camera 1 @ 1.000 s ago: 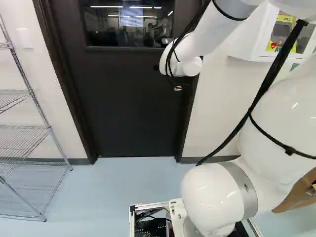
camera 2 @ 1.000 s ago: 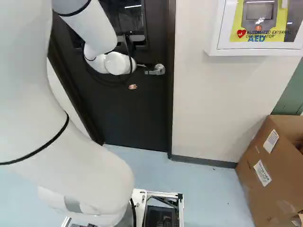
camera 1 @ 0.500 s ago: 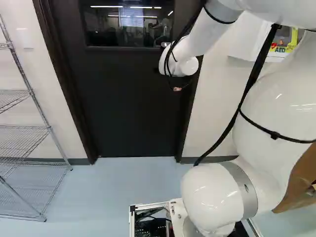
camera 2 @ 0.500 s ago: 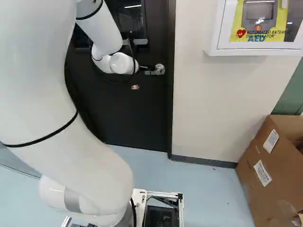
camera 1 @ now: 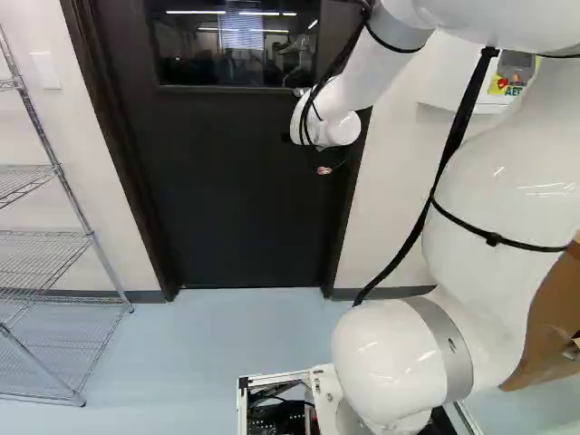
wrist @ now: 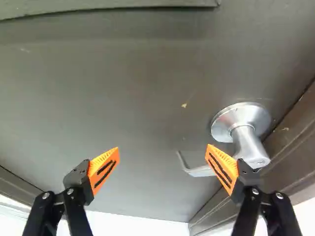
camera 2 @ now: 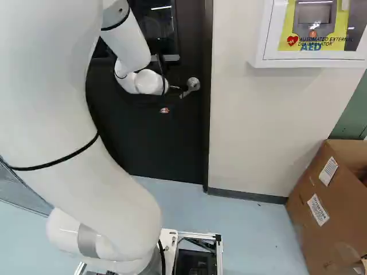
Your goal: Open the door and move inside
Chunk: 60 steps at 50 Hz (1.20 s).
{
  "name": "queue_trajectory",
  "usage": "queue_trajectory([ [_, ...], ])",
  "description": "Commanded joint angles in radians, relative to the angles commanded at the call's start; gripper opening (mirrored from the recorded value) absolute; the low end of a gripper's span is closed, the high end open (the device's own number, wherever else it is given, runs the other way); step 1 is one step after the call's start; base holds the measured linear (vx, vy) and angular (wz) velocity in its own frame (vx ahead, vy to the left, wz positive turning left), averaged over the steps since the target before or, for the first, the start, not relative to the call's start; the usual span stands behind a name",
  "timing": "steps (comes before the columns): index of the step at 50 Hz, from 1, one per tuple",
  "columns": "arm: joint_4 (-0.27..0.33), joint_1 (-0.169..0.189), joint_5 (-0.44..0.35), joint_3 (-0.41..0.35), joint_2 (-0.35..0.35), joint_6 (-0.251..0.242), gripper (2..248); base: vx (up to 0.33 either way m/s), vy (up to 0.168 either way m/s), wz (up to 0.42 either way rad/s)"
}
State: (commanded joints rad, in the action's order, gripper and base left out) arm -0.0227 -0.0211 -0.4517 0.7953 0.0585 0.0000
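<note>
Your jaws stand wide before the door [camera 1: 245, 199], one finger [wrist: 224, 169] apparently against the handle [wrist: 249, 147] near the door's edge. Press the handle fully down before you push, or the latch may catch.

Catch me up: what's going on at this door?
The white arm is working the silver lever handle with its gripper open. One orange-padded finger overlaps the lever, seemingly pushing rather than gripping it. The lever slants down in the right base view, but the black door is closed.
</note>
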Motion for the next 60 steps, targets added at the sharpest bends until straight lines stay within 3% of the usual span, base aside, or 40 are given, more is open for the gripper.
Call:
queue_trajectory([
  [60, -0.013, 0.0, 0.0, -0.006, 0.105, 0.0, 247, 0.0, 0.0, 0.0],
])
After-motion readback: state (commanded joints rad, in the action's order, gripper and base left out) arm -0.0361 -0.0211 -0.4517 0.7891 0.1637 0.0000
